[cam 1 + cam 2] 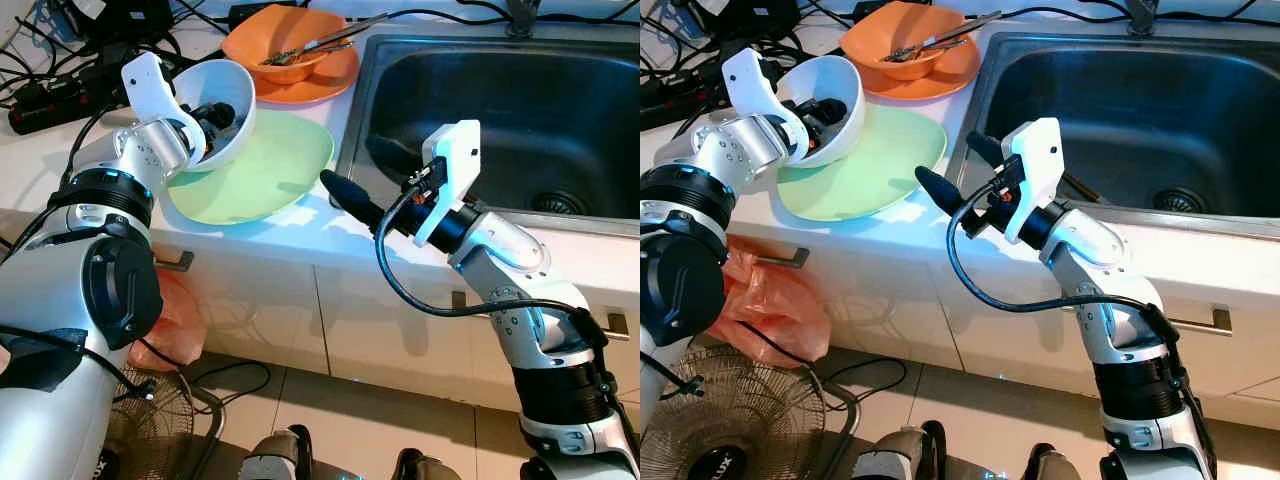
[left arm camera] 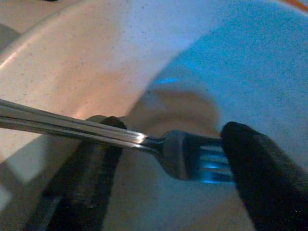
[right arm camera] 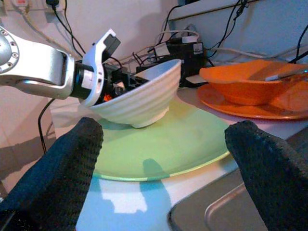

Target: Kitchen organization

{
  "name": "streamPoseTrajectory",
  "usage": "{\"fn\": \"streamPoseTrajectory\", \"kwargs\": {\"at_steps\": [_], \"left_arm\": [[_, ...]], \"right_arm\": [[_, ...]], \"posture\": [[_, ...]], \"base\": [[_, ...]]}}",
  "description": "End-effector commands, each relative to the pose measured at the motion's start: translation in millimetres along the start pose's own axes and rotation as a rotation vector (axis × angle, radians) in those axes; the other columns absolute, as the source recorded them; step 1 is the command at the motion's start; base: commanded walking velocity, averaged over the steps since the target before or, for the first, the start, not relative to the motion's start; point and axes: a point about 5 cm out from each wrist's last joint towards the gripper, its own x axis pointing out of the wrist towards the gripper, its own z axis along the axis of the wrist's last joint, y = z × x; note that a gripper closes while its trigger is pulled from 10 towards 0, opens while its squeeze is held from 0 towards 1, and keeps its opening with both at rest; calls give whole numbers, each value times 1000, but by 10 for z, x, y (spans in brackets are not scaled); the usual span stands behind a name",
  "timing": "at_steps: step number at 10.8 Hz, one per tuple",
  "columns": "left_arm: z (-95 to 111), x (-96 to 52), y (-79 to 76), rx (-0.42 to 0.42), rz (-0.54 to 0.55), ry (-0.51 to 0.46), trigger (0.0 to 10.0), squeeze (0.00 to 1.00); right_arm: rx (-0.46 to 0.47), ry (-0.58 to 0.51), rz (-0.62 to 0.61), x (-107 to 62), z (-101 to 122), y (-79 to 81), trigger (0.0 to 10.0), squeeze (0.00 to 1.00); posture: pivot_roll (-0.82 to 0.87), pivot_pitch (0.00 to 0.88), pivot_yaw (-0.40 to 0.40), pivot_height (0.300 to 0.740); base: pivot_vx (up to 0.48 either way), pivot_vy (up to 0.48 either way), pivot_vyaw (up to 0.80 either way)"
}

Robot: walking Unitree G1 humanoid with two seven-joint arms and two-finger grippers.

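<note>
A white ribbed bowl [image 1: 228,98] rests tilted on a pale green plate [image 1: 270,170] on the counter left of the sink. My left gripper [image 1: 208,115] reaches into the bowl. In the left wrist view its fingers [image 2: 260,183] stand apart, open, with a metal fork [image 2: 96,131] lying across them inside the bowl, tines against one finger. My right gripper [image 1: 950,160] hovers open over the counter edge between plate and sink, pointing at the bowl [image 3: 139,98] and holding nothing.
An orange bowl [image 1: 290,45] with utensils [image 1: 325,40] sits on an orange plate [image 1: 325,88] behind the green plate. The steel sink [image 1: 520,110] is to the right. Power strips and cables [image 1: 50,95] crowd the back left. Below stand a red bag [image 1: 175,315] and a fan [image 1: 150,430].
</note>
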Motion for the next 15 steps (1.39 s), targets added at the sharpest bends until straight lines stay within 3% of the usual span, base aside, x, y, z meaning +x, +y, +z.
{"fn": "streamPoseTrajectory", "kwargs": {"at_steps": [1, 15], "left_arm": [[-36, 1, 67, -17, 28, 9, 0, 0], [52, -21, 156, 14, 52, -51, 0, 0]], "right_arm": [[-6, -12, -5, 1, 21, -7, 10000, 0], [1, -13, -31, 7, -20, -54, 10000, 0]], "posture": [[133, 165, 150, 740], [136, 155, 150, 740]], "base": [[0, 0, 0], [0, 0, 0]]}}
